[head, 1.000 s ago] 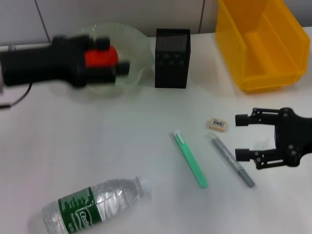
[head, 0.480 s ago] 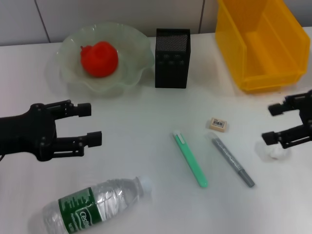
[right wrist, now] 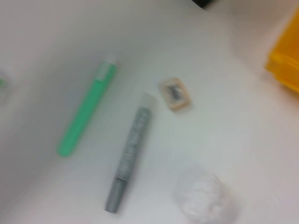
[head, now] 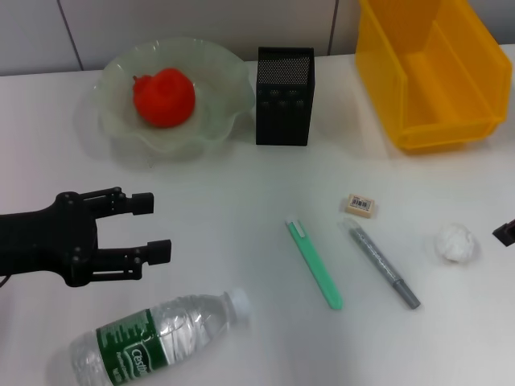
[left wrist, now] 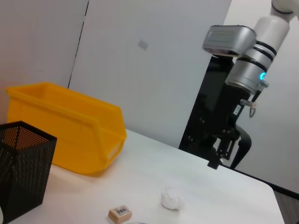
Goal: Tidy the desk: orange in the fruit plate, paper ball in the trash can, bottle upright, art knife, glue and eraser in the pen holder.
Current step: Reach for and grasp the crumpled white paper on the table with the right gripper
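The orange (head: pixel 164 96) lies in the pale green fruit plate (head: pixel 224 121). The bottle (head: pixel 153 336) lies on its side at the front left. Just above it hovers my left gripper (head: pixel 154 226), open and empty. The eraser (head: pixel 359 204), a slim green art knife (head: pixel 314 263) and a grey glue pen (head: pixel 379 264) lie on the table right of centre. Right of them sits the paper ball (head: pixel 455 243). The black pen holder (head: pixel 284 95) and yellow trash can (head: pixel 430 76) stand at the back. My right gripper (left wrist: pixel 230 156) hangs open beyond the ball, only its tip (head: pixel 505 232) at the head view's edge.
The right wrist view looks down on the art knife (right wrist: pixel 86 112), glue pen (right wrist: pixel 131 151), eraser (right wrist: pixel 174 93) and paper ball (right wrist: pixel 203 193), with the trash can's corner (right wrist: pixel 285 60) at one side. White table stretches between plate and bottle.
My left gripper moved away from the orange in the plate and drew back toward the bottle. My right gripper pulled away to the right, uncovering the paper ball.
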You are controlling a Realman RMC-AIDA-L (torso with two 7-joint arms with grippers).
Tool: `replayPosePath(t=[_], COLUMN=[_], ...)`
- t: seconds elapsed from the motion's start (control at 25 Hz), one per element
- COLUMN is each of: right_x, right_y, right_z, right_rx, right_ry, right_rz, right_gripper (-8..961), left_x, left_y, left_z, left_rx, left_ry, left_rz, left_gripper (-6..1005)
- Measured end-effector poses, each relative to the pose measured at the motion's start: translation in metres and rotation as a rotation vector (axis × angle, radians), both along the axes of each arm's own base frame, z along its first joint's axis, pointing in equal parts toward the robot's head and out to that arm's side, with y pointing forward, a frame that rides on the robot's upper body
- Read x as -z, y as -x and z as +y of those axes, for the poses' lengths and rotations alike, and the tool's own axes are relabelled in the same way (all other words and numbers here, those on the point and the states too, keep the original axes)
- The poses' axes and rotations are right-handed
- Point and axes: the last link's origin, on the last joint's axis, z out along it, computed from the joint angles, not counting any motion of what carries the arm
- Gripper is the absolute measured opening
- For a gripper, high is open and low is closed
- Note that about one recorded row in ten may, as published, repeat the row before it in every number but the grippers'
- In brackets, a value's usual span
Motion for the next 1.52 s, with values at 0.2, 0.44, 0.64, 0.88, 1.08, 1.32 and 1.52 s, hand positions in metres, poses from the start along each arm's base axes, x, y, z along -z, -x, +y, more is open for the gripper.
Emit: replayPosePath(t=[0.2,0.44,0.64,0.88,1.08,1.32,1.52], right_x=[0.014,0.032,0.047,0.061,0.072,0.079,0.082], right_y=[-0.005,-0.015,-0.025,-0.032,-0.031,-0.027,-0.025], right_z=[0.009,0.015,0.020,0.026,0.031,0.034,0.035], right_rx=[0.061,0.102,0.115,0.115,0.097,0.075,0.068], right_ry=[-0.027,-0.004,0.005,0.013,0.036,0.055,0.069], right_rz=[-0.069,-0.060,-0.052,-0.045,-0.046,-0.063,-0.072], right_gripper=[847,846,846,846,847,847,847], left_x=[0.004,0.007,0.009,0.011,0.010,0.011,0.011], left_y=[-0.001,-0.002,-0.004,-0.004,-0.004,-0.005,-0.005], left_z=[-0.002,-0.004,-0.006,-0.007,-0.007,-0.008,-0.008], left_rx=[0.004,0.025,0.030,0.030,0.027,0.030,0.031], left_ry=[0.014,0.019,0.024,0.028,0.024,0.025,0.026], left_rz=[0.004,-0.004,-0.012,-0.020,-0.022,-0.025,-0.027], left_gripper=[815,811,808,804,801,798,794])
